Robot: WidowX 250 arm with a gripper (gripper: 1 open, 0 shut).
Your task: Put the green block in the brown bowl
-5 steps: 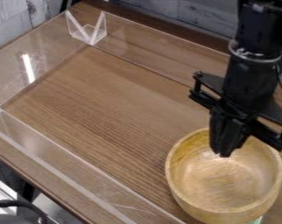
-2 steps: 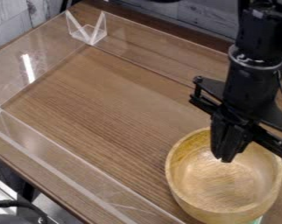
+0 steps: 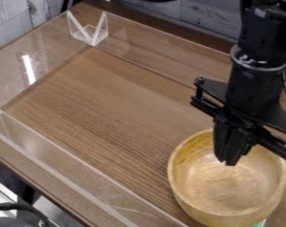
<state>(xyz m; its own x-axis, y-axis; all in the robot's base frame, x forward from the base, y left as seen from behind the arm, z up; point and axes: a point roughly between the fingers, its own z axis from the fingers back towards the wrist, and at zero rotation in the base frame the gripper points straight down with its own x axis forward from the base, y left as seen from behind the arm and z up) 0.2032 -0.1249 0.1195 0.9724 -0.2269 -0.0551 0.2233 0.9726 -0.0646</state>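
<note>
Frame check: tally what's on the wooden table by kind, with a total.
Round light-brown wooden bowl: 1
Black robot end effector, over the bowl: 1
Clear plastic stand at the far corner: 1
Green block: 0 visible
Total: 3

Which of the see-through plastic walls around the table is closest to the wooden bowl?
The front wall, along the table's near edge; it ends beside the brown bowl, unlike the far walls.

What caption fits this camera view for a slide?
Black gripper, closed and pointing down, hangs over the wooden bowl on the table.
</note>
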